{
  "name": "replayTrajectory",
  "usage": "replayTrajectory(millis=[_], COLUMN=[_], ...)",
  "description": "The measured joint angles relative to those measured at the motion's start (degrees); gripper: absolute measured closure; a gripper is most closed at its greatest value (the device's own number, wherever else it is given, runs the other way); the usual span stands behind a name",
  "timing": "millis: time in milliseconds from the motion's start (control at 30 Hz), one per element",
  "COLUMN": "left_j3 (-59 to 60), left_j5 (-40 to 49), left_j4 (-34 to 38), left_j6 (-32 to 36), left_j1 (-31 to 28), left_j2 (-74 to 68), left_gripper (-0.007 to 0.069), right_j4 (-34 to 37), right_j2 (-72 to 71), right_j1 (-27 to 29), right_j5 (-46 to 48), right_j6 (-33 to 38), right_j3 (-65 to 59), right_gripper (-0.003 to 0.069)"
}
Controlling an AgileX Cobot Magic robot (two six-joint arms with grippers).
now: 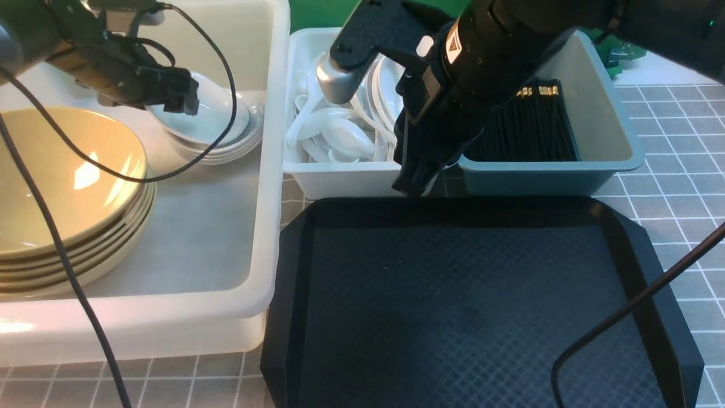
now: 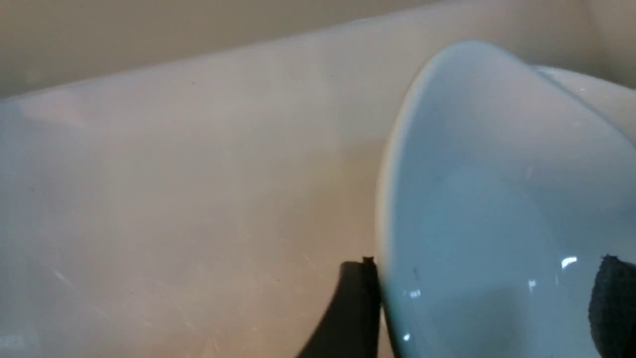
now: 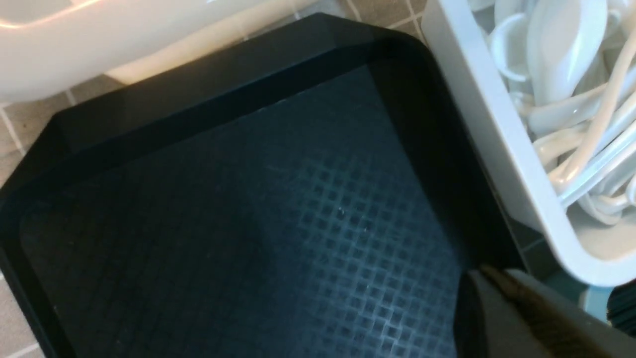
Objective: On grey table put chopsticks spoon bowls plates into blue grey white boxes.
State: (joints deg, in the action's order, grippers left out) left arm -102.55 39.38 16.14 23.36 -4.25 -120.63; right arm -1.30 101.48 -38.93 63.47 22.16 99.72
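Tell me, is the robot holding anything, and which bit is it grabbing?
Nothing looks gripped. The left gripper stands open astride the rim of the top white bowl, which leans on the stack. The right gripper is shut and empty.

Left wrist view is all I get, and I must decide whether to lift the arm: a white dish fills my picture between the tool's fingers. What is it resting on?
Observer: The tilted bowl rests on top of a stack of bowls inside the large white box, beside the olive plates.
Operator: Is the other arm anywhere near mine?
Observer: No. The right tool, shut with nothing seen in it, hangs at the far edge of the black tray, just in front of the spoon box.
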Motion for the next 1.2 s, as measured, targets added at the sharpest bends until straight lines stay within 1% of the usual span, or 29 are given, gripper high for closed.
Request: replayTrajectory(millis=[67, 133, 233, 267, 300, 333, 367, 433, 500, 533, 567, 600, 667, 700, 800, 833, 933, 967, 1033, 1067, 1100, 1133, 1200], left_j3=[-0.4, -1.6, -3.6, -4.5, -5.2, -5.4, -5.6, -5.8, -5.7, -5.0, -4.4, -2.4, -0.4, 3.8, 13.6, 15.1, 29.4, 30.1, 39.4, 42.0, 42.6, 48.8, 51.8], left_j5=[0.6, 2.4, 5.3, 6.9, 8.7, 10.0, 10.9, 14.2, 18.0, 19.9, 20.9, 22.3, 23.0, 23.5, 22.9, 22.6, 18.5, 17.9, 14.0, 12.8, 12.6, 10.3, 8.8], left_j4=[-0.4, -0.7, -0.8, -1.2, -2.0, -2.8, -3.4, -5.6, -7.9, -8.9, -9.5, -10.1, -10.4, -10.7, -11.1, -11.2, -11.8, -11.8, -11.8, -11.7, -11.7, -11.6, -11.5], left_j6=[0.0, -0.6, -2.3, -3.0, -3.3, -3.6, -3.7, -4.1, -4.3, -4.5, -4.8, -5.2, -6.0, -7.3, -9.2, -9.4, -10.7, -10.7, -11.2, -11.6, -11.7, -12.4, -12.7], left_j1=[0.0, 0.0, 0.2, 0.4, 0.9, 1.4, 2.0, 3.7, 6.0, 7.3, 8.2, 9.3, 10.1, 10.9, 11.1, 11.1, 11.1, 11.1, 11.1, 11.1, 11.1, 11.1, 11.1], left_j2=[1.2, 3.6, 7.8, 9.8, 13.0, 15.4, 17.3, 21.8, 26.6, 29.4, 31.4, 34.4, 36.9, 41.6, 48.6, 49.7, 60.0, 61.1, 68.5, 70.7, 71.3, 76.4, 79.9], left_gripper=[0.0021, 0.0013, 0.0045, 0.0071, 0.0128, 0.0174, 0.0203, 0.0303, 0.0427, 0.0513, 0.0545, 0.0593, 0.0611, 0.0625, 0.0634, 0.0634, 0.0634, 0.0634, 0.0634, 0.0634, 0.0634, 0.0634, 0.0634], right_j4=[0.0, 0.0, 0.0, 0.0, 0.0, 0.0, 0.1, 0.1, 0.1, 0.2, 0.2, 0.2, 0.2, 0.2, 0.2, 0.2, 0.2, 0.2, 0.2, 0.2, 0.2, 0.2, 0.2], right_j2=[0.0, 0.0, 0.0, 0.0, -0.3, -0.7, -1.1, -2.5, -4.8, -6.2, -7.7, -9.4, -11.6, -15.1, -20.9, -21.3, -28.4, -28.7, -33.6, -35.5, -35.8, -39.3, -41.3], right_j1=[0.1, 0.1, 0.1, 0.1, 0.1, 0.1, 0.1, 0.1, 0.1, 0.1, 0.1, 0.1, 0.1, 0.1, 0.1, 0.1, 0.1, 0.1, 0.1, 0.1, 0.1, 0.1, 0.1], right_j5=[0.9, 1.6, 2.3, 2.7, 3.4, 3.8, 4.1, 5.1, 5.9, 6.2, 6.3, 6.2, 6.2, 5.9, 3.7, 3.7, -2.2, -2.7, -8.7, -11.6, -12.0, -15.5, -17.8], right_j6=[0.0, 0.0, 0.0, 0.0, 0.0, 0.0, 0.0, -0.2, -1.1, -1.6, -1.7, -1.9, -2.0, -2.3, -2.9, -2.9, -4.5, -4.6, -6.4, -7.0, -7.2, -7.5, -7.6], right_j3=[0.0, 0.0, 0.0, 0.0, 0.0, 0.0, 0.0, 0.0, 0.0, 0.0, 0.0, -0.1, -0.4, -1.5, -4.8, -5.1, -12.0, -12.4, -18.1, -20.2, -20.6, -24.1, -26.7], right_gripper=[0.0611, 0.0609, 0.0606, 0.0605, 0.0603, 0.0601, 0.06, 0.0599, 0.0599, 0.0597, 0.0597, 0.0597, 0.0597, 0.0596, 0.0593, 0.0593, 0.0587, 0.0587, 0.0582, 0.0582, 0.0582, 0.058, 0.058])
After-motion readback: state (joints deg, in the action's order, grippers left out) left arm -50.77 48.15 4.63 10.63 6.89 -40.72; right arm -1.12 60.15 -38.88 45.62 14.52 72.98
